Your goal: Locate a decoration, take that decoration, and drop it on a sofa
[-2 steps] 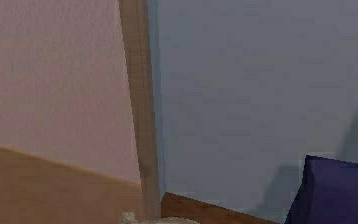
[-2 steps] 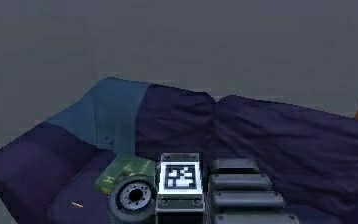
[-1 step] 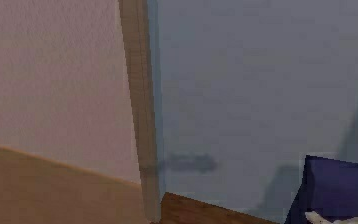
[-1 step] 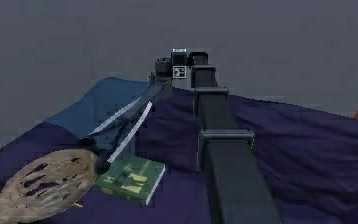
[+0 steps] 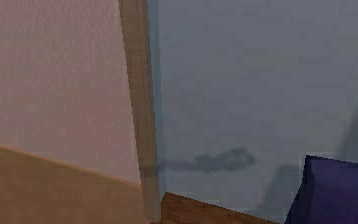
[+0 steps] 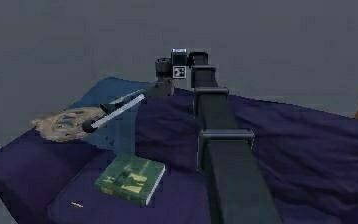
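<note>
On my arm side view, the likeliest decoration is a flat tan piece (image 6: 59,125). It is mottled beige and brown, with an irregular, lumpy outline that looks almost woven or carved. It is too small for me to call it anything firmer. It shows at the tips of the claw, by the far left corner of a dark blue padded surface (image 6: 297,150), which looks soft and matte, with rounded edges and shallow folds across the top.

The arm (image 6: 222,140) is a dark, hard-edged square bar that runs up from the bottom of the view, with the white marker squares (image 6: 179,58) at its end. From there the claw (image 6: 99,117) slants down to the left, and its thin fingers end right by the tan piece. I cannot tell how far the claw is open. Because the tan piece shows against the padding right at its tips, I cannot tell whether it holds anything either.

Nearer the front edge of the padding, a green book (image 6: 130,178) lies flat. It is a thin rectangle with a patterned cover. A tiny yellowish stick (image 6: 77,205) sits close to the front left corner.

My forward view shows a smooth pinkish wall (image 5: 52,80) meeting a grey-blue wall (image 5: 257,80) at a pale upright trim (image 5: 139,90), with tan floor (image 5: 47,190) below.
</note>
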You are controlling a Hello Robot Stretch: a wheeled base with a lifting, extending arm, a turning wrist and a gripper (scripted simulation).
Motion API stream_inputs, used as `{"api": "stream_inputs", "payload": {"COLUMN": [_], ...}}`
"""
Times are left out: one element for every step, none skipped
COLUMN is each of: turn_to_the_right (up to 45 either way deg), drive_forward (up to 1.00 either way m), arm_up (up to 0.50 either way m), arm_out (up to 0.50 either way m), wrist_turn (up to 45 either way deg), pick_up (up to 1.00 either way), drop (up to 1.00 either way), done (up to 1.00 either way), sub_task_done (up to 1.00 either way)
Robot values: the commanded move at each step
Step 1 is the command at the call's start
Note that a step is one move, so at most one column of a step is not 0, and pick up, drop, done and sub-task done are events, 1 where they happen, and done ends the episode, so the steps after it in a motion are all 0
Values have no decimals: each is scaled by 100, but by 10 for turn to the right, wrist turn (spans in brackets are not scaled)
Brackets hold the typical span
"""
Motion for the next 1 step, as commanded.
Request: {"api": "stream_inputs", "payload": {"turn_to_the_right": [0], "drive_forward": [0], "arm_up": [0], "arm_out": [0], "wrist_turn": [450], "pick_up": [0], "drop": [0], "done": [0], "sub_task_done": [0]}}
